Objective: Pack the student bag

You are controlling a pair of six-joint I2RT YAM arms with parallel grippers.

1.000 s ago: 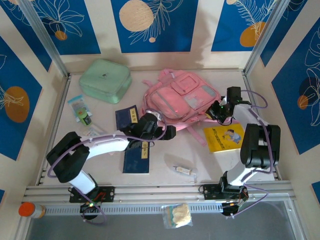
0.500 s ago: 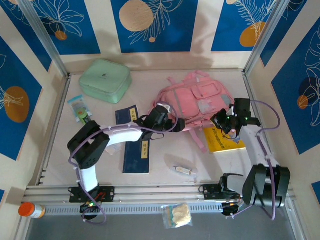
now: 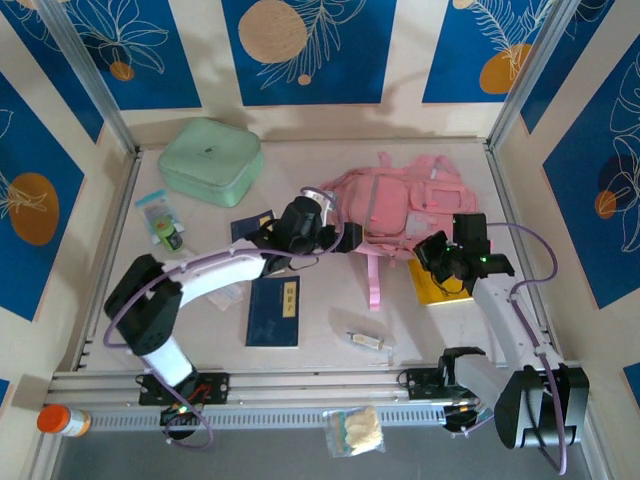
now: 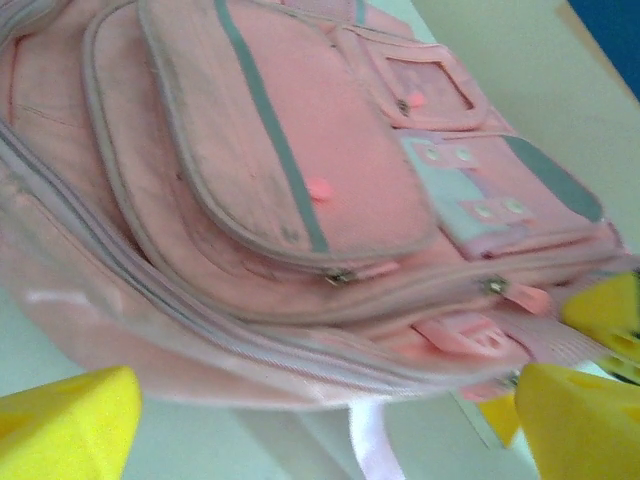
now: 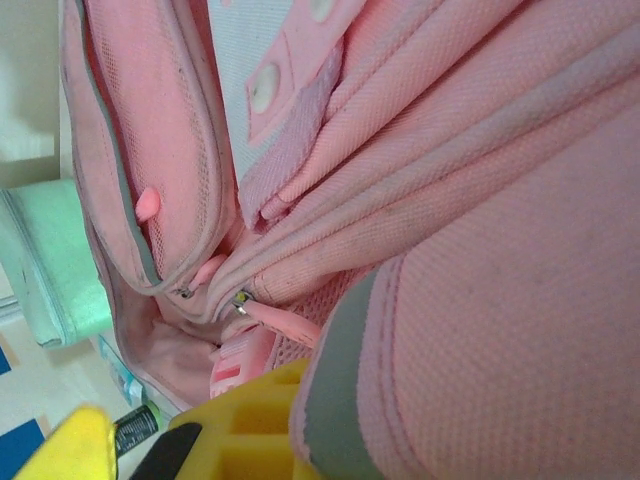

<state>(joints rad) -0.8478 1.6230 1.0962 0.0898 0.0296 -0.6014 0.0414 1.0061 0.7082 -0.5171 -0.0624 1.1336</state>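
Seen from above, the student bag [image 3: 400,200] lies toward the back right of the table [image 3: 330,290], with the left gripper [image 3: 347,238] at its near-left edge and the right gripper [image 3: 432,250] at its near-right corner. The left wrist view shows yellow jaws spread wide, clamping nothing, just short of the bag's zipped front pockets. In the right wrist view, the jaws are closed on a fold of the bag's pink fabric.

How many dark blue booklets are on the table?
2. The near booklet lies in front of the left arm; the far booklet lies behind it, partly covered. Others could hide under the student bag.
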